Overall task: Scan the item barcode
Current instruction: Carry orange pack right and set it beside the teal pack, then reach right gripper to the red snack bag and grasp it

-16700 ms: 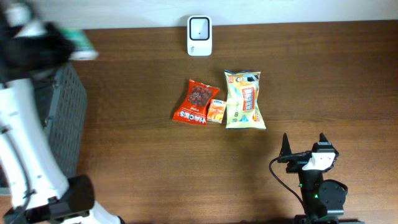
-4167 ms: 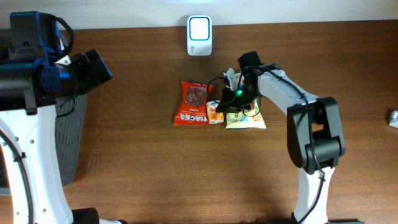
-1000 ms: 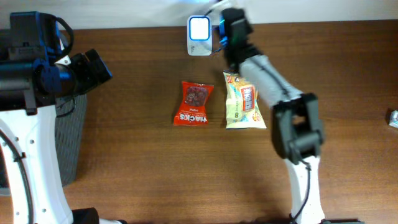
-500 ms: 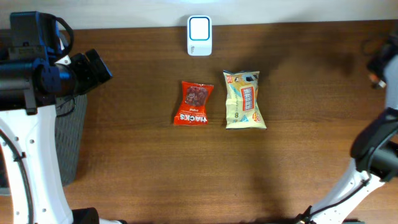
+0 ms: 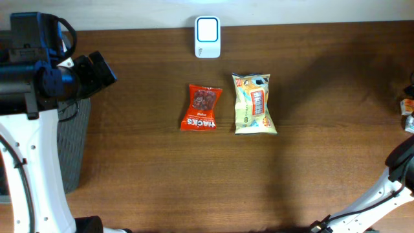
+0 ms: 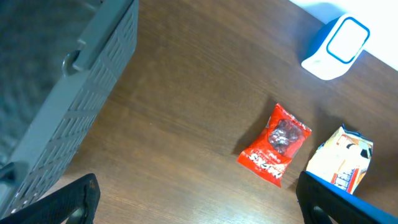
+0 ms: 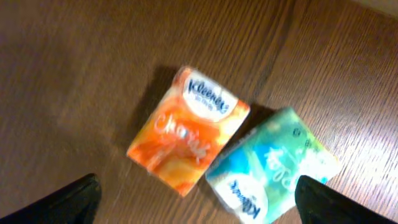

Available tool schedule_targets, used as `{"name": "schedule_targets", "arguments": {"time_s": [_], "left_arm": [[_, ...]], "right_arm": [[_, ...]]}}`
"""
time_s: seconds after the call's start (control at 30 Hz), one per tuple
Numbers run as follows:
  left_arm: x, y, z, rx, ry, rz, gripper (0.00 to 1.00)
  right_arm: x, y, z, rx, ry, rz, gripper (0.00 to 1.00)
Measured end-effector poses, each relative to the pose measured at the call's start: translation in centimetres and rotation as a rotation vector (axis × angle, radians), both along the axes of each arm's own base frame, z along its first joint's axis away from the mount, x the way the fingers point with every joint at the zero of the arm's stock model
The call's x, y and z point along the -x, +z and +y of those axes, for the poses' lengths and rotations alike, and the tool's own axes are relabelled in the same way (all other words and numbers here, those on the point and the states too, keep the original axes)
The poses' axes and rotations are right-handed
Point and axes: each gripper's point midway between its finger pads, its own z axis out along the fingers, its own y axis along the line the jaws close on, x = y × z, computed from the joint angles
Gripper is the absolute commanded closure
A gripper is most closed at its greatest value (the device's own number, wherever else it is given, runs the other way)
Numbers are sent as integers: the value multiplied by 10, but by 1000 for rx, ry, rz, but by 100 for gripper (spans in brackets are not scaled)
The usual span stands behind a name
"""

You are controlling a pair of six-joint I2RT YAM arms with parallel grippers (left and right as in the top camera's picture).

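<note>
Overhead, left arm (image 5: 26, 149) hides basket (image 5: 72, 139) interior; red snack bag (image 5: 204, 107) outside.

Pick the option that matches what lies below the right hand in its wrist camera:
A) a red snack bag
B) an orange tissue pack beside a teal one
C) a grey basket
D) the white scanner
B: the right wrist view shows an orange Kleenex pack lying against a teal pack on the wooden table.
</note>
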Motion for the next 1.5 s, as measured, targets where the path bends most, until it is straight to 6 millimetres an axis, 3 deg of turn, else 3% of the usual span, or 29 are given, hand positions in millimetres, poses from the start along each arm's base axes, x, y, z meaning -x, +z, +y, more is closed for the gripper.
{"name": "schedule_targets", "arguments": {"time_s": [0.13, 0.27, 0.33, 0.4, 0.43, 0.47, 0.5, 0.53, 0.6, 0.63, 0.7, 0.87, 1.0, 1.2, 1.33, 1.5], "left_arm": [[0, 0, 0, 0, 0, 0, 1], [0, 0, 0, 0, 0, 0, 1], [0, 0, 0, 0, 0, 0, 1], [0, 0, 0, 0, 0, 0, 1], [0, 0, 0, 0, 0, 0, 1], [0, 0, 0, 0, 0, 0, 1], [0, 0, 0, 0, 0, 1, 1], [0, 0, 0, 0, 0, -2, 1], [0, 0, 0, 0, 0, 0, 1], [0, 0, 0, 0, 0, 0, 1], [0, 0, 0, 0, 0, 1, 1], [0, 0, 0, 0, 0, 1, 1], [0, 0, 0, 0, 0, 0, 1], [0, 0, 0, 0, 0, 1, 1], [0, 0, 0, 0, 0, 1, 1], [0, 0, 0, 0, 0, 1, 1]], "right_arm": [[-10, 18, 12, -43, 39, -76, 1], [-48, 112, 59, -128, 244, -397, 1], [-62, 176, 110, -200, 464, -587, 1], [-63, 212, 163, -283, 655, -681, 1], [-61, 223, 200, -354, 771, -702, 5], [-59, 225, 236, -431, 865, -703, 16], [-56, 219, 261, -481, 929, -669, 27], [-52, 204, 299, -538, 1029, -601, 28], [-50, 183, 336, -575, 1121, -494, 28], [-50, 165, 368, -578, 1218, -401, 30], [-50, 148, 401, -562, 1314, -304, 30], [-43, 120, 528, -520, 1624, -147, 25], [-45, 97, 598, -499, 1644, -90, 26], [-43, 41, 668, -519, 1544, 10, 33], [-37, 2, 678, -418, 1471, 125, 32], [-39, -22, 670, -282, 1410, 197, 32]]}}
